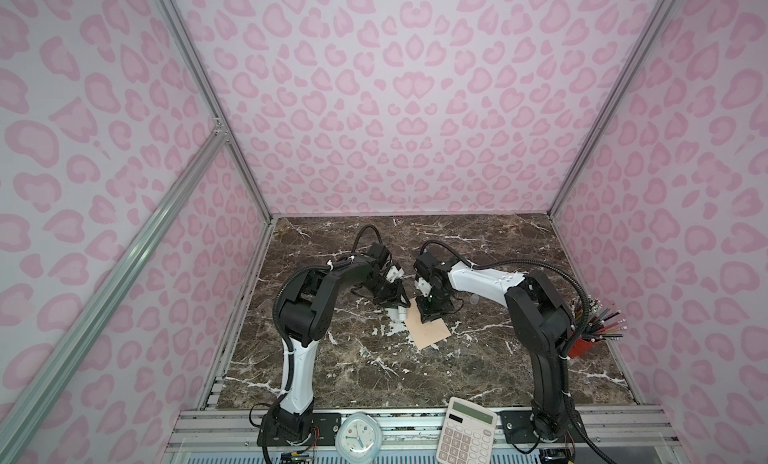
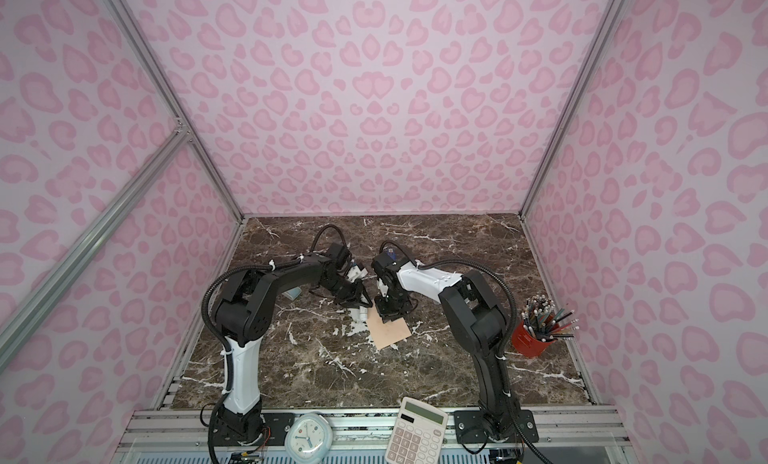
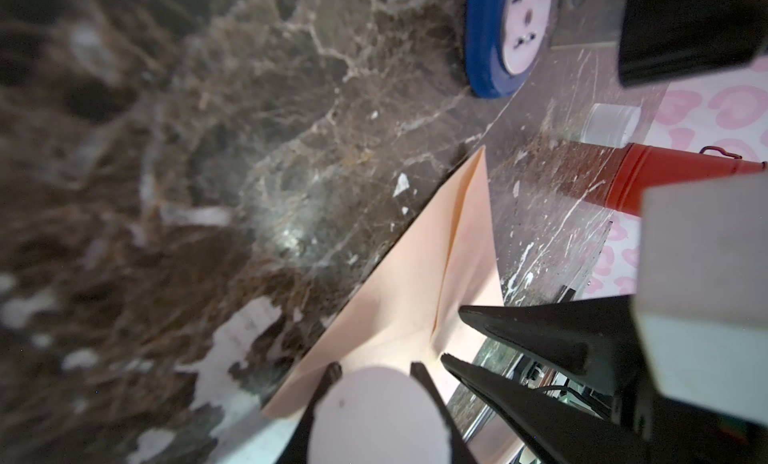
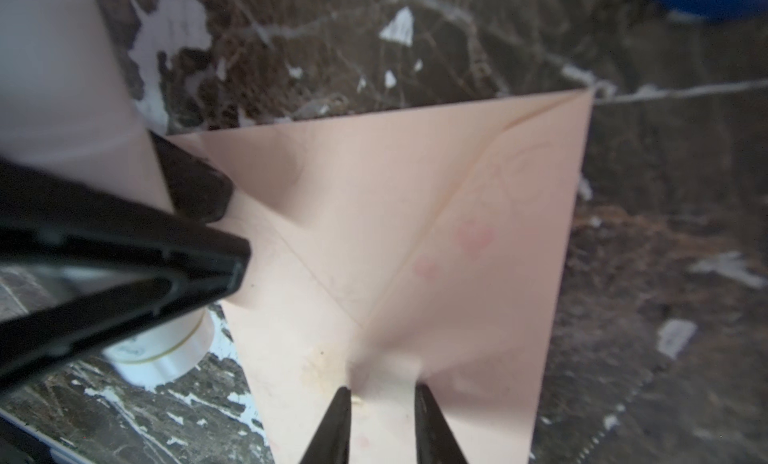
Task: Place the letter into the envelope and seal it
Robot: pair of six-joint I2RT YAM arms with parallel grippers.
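Item: envelope (image 1: 430, 329). Peach paper, flat on marble table (image 1: 374, 379), lower centre of both top views; flap appears folded down.
Letter: not seen separately; faint pink blotches through paper suggest it is inside.
Handling, judged: very light, thin, limp, creases readily, slides on polished stone. Press from above, or pinch at edge or flap point, never mid-sheet.
Right gripper (image 4: 382, 395): tips narrowly parted, astride puckered flap point.
Left gripper (image 3: 376, 383): clamped on white tube (image 4: 166, 354), beside envelope's edge.

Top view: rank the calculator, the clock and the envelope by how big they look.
1. calculator, clearly largest.
2. clock and envelope: look alike, so unranked. The clock sits nearer the camera, and the right gripper covers part of the envelope.
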